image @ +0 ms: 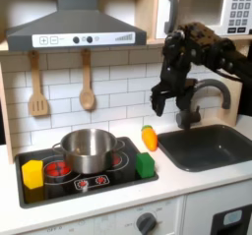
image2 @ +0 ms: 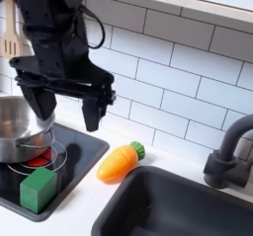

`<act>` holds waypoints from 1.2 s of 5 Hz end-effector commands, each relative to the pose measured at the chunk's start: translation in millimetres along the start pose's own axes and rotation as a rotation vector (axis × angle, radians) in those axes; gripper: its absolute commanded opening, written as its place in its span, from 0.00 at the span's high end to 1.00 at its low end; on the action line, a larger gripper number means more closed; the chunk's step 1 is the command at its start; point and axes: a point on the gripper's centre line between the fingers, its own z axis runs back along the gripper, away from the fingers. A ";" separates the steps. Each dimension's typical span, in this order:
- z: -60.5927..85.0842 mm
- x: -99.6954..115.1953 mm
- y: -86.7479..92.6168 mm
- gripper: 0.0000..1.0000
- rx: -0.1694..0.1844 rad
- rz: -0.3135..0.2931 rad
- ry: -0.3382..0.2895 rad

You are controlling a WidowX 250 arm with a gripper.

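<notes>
My black gripper (image: pixel 165 103) hangs open with nothing between its fingers, above the toy carrot (image: pixel 149 138) and slightly to its right in the first exterior view. In the second exterior view the gripper (image2: pixel 65 110) spreads wide over the stove's right part, up and left of the orange carrot (image2: pixel 119 162), which lies on the white counter with its green top pointing toward the wall. A steel pot (image: pixel 89 148) stands on the stove to the left of the carrot. A green block (image: pixel 145 164) rests at the stove's front right corner, also seen as the green block (image2: pixel 38 190).
A dark sink (image: pixel 212 146) with a grey faucet (image: pixel 197 101) lies to the right in the first exterior view. A yellow block (image: pixel 32 173) sits at the stove's left. A spatula (image: pixel 37 87) and wooden spoon (image: pixel 87 82) hang on the tiled wall.
</notes>
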 end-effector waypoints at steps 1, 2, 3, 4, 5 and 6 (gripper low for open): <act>-20.8 -5.6 23.6 0.00 0.068 -0.017 0.034; -34.1 -12.5 34.4 0.00 0.099 -0.016 0.062; -46.1 -20.4 36.7 0.00 0.108 -0.039 0.097; -57.3 -27.0 42.0 0.00 0.116 -0.041 0.128; -68.7 -33.3 45.5 0.00 0.122 -0.051 0.158; -80.5 -39.4 55.9 0.00 0.139 -0.032 0.198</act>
